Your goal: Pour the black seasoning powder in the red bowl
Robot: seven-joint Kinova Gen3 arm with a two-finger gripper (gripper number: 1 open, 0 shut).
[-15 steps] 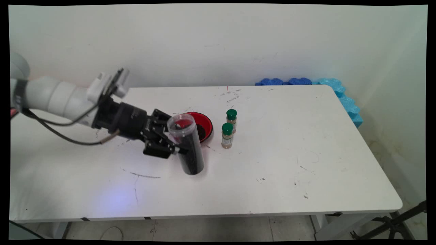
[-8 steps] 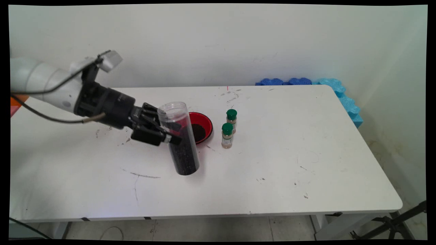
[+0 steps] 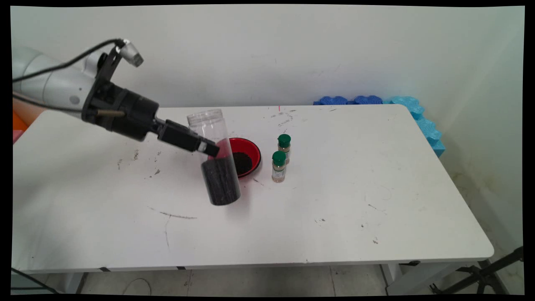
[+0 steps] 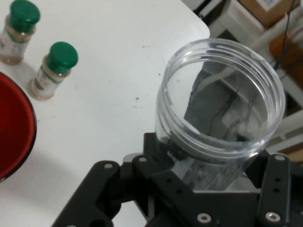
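At frame centre-left, gripper (image 3: 207, 147) jaws clamp a clear jar (image 3: 214, 161), near upright, half full of dark grains; red bowl (image 3: 250, 154) behind holds some grains; two spice bottles (image 3: 278, 166) right.

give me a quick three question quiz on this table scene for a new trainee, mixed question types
1. True or false: the hand grips a clear jar that is partly filled with dark grains.
2. How many green-capped spice bottles stand on the table?
3. The red bowl holds: A) nothing B) dark grains C) a spice bottle.

Key: 1 true. 2 two: the nearer bottle and the farther bottle. 3 B.
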